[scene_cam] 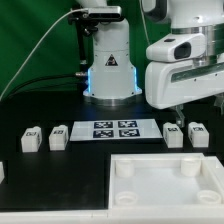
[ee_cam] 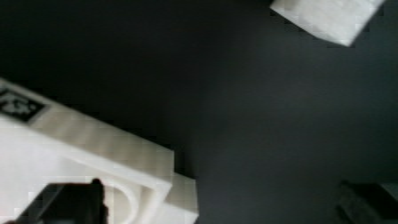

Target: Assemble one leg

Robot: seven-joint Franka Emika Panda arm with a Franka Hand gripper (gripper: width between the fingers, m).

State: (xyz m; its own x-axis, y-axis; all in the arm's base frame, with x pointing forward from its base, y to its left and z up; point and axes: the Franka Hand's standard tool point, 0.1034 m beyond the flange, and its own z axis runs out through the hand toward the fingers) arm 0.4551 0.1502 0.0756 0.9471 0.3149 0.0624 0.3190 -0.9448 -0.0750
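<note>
Several small white legs lie in a row on the black table: two at the exterior view's left (scene_cam: pixel 30 138) (scene_cam: pixel 57 136) and two at its right (scene_cam: pixel 174 135) (scene_cam: pixel 198 133). The large white square part (scene_cam: pixel 165 180) with round corner sockets lies in front of them. My gripper (scene_cam: pixel 183 110) hangs above the table near a corner of the square part, touching nothing. In the wrist view the gripper (ee_cam: pixel 222 205) is open and empty, its dark fingers (ee_cam: pixel 63 205) far apart. A corner of the square part (ee_cam: pixel 89 150) with a tag shows beside one finger. A white piece (ee_cam: pixel 338 18), likely a leg, shows at the picture's edge.
The marker board (scene_cam: pixel 108 129) lies between the two pairs of legs. The arm's base (scene_cam: pixel 110 65) stands behind it against a green backdrop. Another white piece (scene_cam: pixel 2 172) shows at the exterior view's left edge.
</note>
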